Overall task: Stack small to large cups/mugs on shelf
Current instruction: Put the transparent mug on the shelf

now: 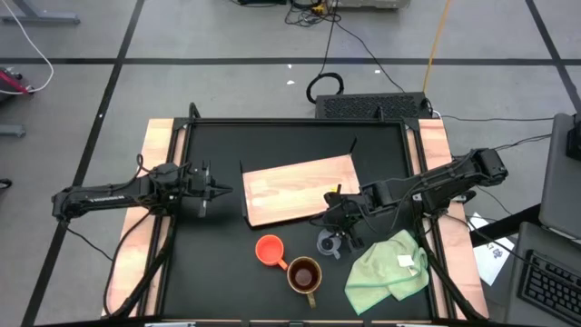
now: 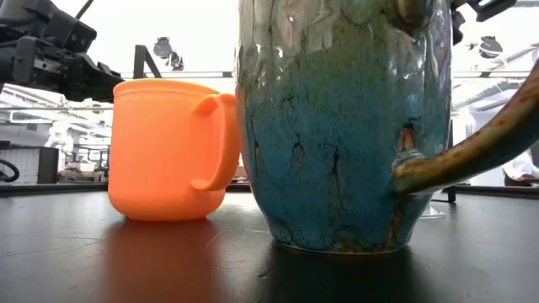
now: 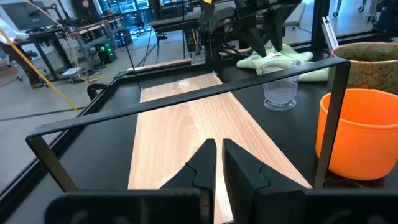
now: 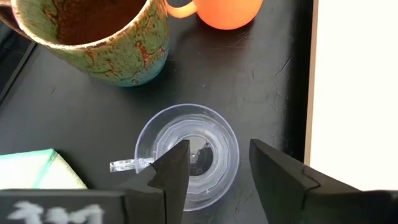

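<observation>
A tiny clear glass cup (image 1: pixel 329 243) stands on the black table just near of the wooden board (image 1: pixel 304 189). It also shows in the right wrist view (image 4: pixel 186 146). An orange cup (image 1: pixel 270 250) and a larger brown-and-green glazed mug (image 1: pixel 304 274) stand upright side by side to its left. My right gripper (image 4: pixel 217 165) is open and points down over the glass cup. One finger (image 4: pixel 174 168) is over its hollow, the other (image 4: pixel 277 171) is outside its rim. My left gripper (image 3: pixel 217 158) is shut and empty by the board's left end. My right gripper comes at the glass cup's rim (image 4: pixel 230 140) from above, with its fingers on either side of the cup's wall. I cannot tell whether either finger touches the cup. The cup stands upright on the table.
A light green cloth (image 1: pixel 390 268) lies crumpled to the right of the cups. The orange cup (image 2: pixel 168 151) and the mug (image 2: pixel 337 126) stand close together near the front edge. A raised black frame (image 3: pixel 186 102) runs round the table.
</observation>
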### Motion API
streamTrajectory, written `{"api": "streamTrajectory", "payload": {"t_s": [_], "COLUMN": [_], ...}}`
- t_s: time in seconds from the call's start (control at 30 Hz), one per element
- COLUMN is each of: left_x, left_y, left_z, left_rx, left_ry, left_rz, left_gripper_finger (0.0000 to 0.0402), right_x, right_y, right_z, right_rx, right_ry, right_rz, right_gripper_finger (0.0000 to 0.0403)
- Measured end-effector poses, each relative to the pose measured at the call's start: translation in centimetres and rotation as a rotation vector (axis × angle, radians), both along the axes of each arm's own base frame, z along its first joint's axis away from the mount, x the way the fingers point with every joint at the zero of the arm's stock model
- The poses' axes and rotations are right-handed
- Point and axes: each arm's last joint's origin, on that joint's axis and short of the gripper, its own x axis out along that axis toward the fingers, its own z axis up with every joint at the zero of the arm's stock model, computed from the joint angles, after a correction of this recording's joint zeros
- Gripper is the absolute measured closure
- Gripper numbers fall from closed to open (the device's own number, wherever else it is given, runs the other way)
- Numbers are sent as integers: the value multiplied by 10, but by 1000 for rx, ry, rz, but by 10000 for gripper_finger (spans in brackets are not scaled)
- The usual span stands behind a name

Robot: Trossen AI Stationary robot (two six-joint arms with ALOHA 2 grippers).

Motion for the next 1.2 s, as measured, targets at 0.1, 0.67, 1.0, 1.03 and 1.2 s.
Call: {"api": "streamTrajectory", "payload": {"t_s": [0.1,0.67,1.0,1.03,1.2], "left_x": [0,0,0,0,0], "left_y": [0,0,0,0,0], "left_z": [0,0,0,0,0], "left_rx": [0,0,0,0,0], "left_ry": [0,0,0,0,0], "left_rz": [0,0,0,0,0], "left_gripper_finger": [371,371,371,371,371], "right_x": [4,8,3,3,3], "right_y": [1,-11,-12,-12,-12], "right_z": [-7,-23,-32,-32,-32], "right_rx": [-3,-13,-13,-12,-14], "right_ry": [17,85,117,113,112], "right_rz": [-1,-53,-65,-65,-62], "right_gripper_finger": [241,241,241,241,250]}}
